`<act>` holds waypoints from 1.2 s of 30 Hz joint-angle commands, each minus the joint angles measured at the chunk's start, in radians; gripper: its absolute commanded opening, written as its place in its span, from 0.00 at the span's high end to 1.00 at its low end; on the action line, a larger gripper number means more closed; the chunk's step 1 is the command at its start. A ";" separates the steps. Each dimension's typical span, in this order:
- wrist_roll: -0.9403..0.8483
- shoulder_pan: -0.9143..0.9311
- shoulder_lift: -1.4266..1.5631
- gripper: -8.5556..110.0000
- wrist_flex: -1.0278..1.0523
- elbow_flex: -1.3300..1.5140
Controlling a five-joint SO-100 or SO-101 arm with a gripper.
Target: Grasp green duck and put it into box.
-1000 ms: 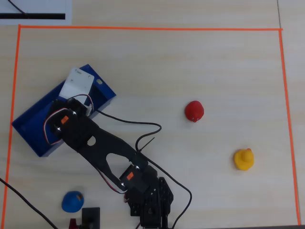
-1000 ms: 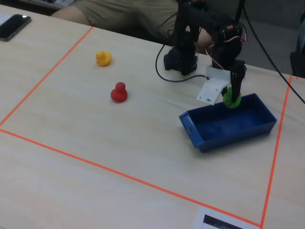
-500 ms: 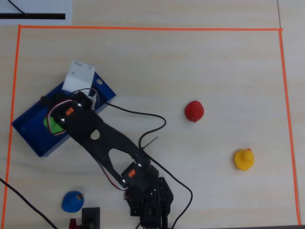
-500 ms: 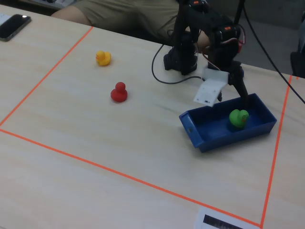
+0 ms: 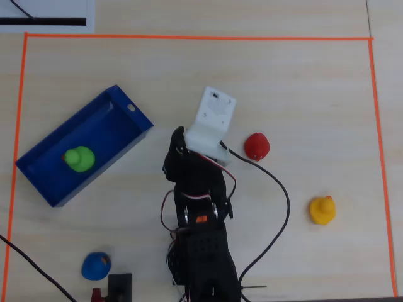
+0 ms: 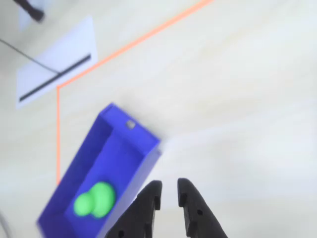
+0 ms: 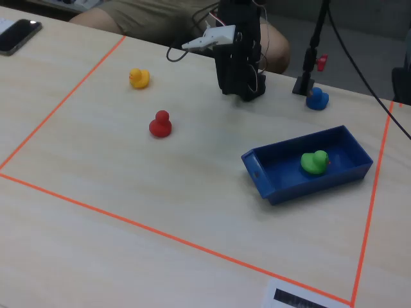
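The green duck (image 5: 80, 158) lies inside the blue box (image 5: 116, 126) at the table's left in the overhead view, with nothing touching it. The fixed view has the green duck (image 7: 314, 162) in the right half of the box (image 7: 282, 174). In the wrist view my gripper (image 6: 169, 186) hangs at the bottom edge, its two black fingers a narrow gap apart with nothing between them. It is beside and above the box's (image 6: 143, 161) long wall, right of the blurred green duck (image 6: 95, 200). The arm (image 5: 198, 182) is folded back over its base.
A red duck (image 5: 256, 146) and a yellow duck (image 5: 322, 210) sit to the right in the overhead view, a blue duck (image 5: 96, 265) at the bottom left near the base. Orange tape (image 5: 189, 38) frames the work area. Cables trail around the arm.
The green duck went from my gripper's hold above the box to lying loose inside it. The arm has since swung away from the box and folded back toward its base.
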 commanded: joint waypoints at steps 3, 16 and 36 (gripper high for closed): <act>-0.137 0.044 0.403 0.93 -0.146 0.385; -0.232 0.103 0.482 0.93 -0.245 0.859; -0.227 0.077 0.482 0.86 0.176 0.861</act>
